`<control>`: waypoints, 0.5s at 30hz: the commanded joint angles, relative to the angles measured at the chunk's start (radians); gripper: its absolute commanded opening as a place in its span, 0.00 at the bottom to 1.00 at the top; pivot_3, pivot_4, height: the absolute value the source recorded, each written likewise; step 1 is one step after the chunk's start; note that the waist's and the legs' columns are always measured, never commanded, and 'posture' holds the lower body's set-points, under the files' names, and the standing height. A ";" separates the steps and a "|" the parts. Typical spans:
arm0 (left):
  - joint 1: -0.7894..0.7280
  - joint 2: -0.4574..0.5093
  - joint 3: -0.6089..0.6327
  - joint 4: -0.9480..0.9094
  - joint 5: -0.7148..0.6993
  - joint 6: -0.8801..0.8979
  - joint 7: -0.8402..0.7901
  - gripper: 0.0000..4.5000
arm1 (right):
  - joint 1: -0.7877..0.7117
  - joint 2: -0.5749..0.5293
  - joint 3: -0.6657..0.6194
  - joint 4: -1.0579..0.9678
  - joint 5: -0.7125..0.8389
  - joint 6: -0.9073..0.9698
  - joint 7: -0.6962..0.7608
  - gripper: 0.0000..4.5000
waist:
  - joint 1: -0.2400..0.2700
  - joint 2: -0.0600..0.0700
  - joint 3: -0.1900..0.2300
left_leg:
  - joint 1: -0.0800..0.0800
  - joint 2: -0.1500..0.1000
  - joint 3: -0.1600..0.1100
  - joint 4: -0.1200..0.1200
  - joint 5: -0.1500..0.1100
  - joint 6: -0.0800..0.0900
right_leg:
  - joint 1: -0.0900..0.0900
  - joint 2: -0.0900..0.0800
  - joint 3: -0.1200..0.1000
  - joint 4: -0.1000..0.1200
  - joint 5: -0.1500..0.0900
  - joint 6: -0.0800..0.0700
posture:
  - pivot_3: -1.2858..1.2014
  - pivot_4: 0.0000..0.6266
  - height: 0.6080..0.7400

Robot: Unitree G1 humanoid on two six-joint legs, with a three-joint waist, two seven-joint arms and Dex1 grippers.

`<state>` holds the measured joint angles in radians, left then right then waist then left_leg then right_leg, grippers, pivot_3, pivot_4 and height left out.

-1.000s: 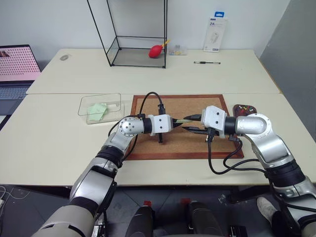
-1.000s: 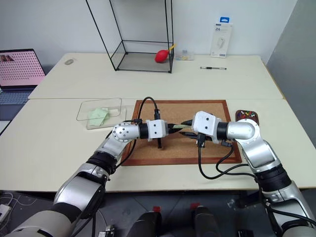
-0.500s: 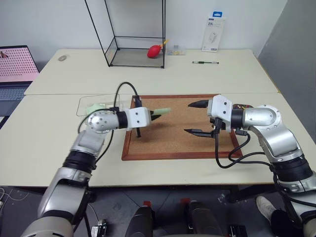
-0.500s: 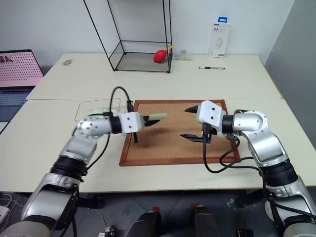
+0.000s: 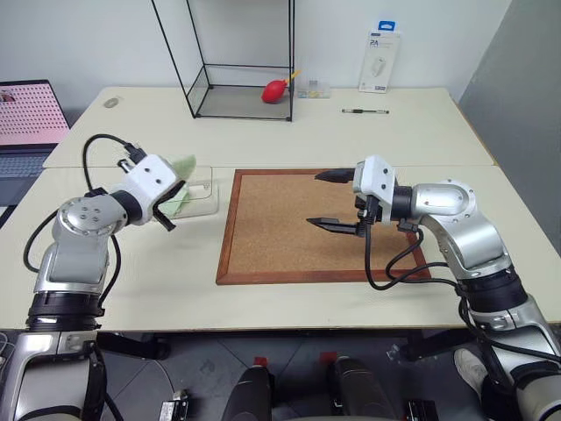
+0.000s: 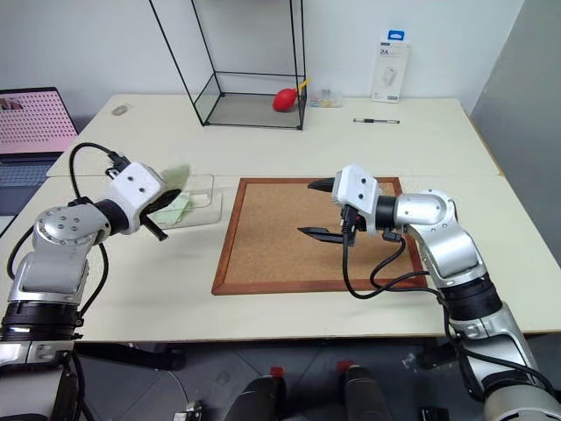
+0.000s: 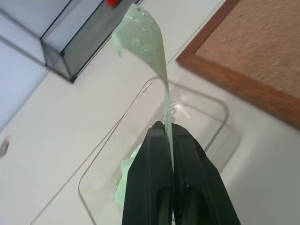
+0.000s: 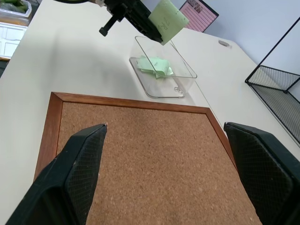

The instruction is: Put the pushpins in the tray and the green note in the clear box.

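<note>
My left gripper (image 5: 173, 186) is shut on the green note (image 5: 183, 166), which sticks up from its fingertips (image 7: 166, 127). It hangs just above the near left part of the clear box (image 5: 208, 181). The left wrist view has the note (image 7: 146, 40) curling over the box rim (image 7: 206, 96). Another green slip (image 8: 154, 65) lies inside the box. My right gripper (image 5: 315, 199) stands open over the middle of the corkboard (image 5: 280, 237), pointing left, with nothing between its fingers (image 8: 79, 161). The tray and the pushpins are hidden.
A tall black wire-framed glass case (image 5: 241, 66) with a red object (image 5: 275, 90) stands at the back. A pen (image 5: 366, 111) and a white package (image 5: 380, 61) lie back right. A laptop (image 5: 26, 114) sits far left.
My left gripper has swung left with the green note, from over the corkboard to over the clear box. My right gripper let go of the note and opened wide.
</note>
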<state>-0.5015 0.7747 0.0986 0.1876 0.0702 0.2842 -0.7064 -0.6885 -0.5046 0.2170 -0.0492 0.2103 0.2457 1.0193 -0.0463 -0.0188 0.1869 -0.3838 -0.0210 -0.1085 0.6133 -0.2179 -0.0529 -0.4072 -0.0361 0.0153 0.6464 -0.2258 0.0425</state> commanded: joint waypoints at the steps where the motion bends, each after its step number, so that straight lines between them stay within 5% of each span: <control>1: -0.030 -0.024 0.045 -0.013 -0.023 0.061 0.076 0.00 | -0.035 0.014 -0.014 -0.007 -0.004 -0.023 -0.016 0.94 | 0.000 0.000 0.000 | 0.000 0.000 0.000 0.000 0.000 0.000 | 0.000 0.000 0.000 0.000 0.000 0.000 | 0.52 0.24 1.00; 15: -0.116 -0.066 0.082 0.081 -0.081 0.169 0.203 0.00 | -0.046 0.041 -0.011 -0.015 -0.009 -0.012 -0.031 0.94 | 0.004 0.000 0.000 | 0.000 0.000 0.000 0.000 0.000 0.000 | 0.000 0.000 0.000 0.000 0.000 0.000 | 0.52 0.24 1.00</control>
<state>-0.5958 0.7032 0.1490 0.2684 0.0029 0.4284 -0.5238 -0.7016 -0.4666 0.2184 -0.0381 0.1989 0.2409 0.9991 -0.0424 -0.0188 0.1869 -0.3837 -0.0209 -0.1082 0.6133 -0.2179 -0.0531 -0.4076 -0.0362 0.0157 0.6466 -0.2257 0.0425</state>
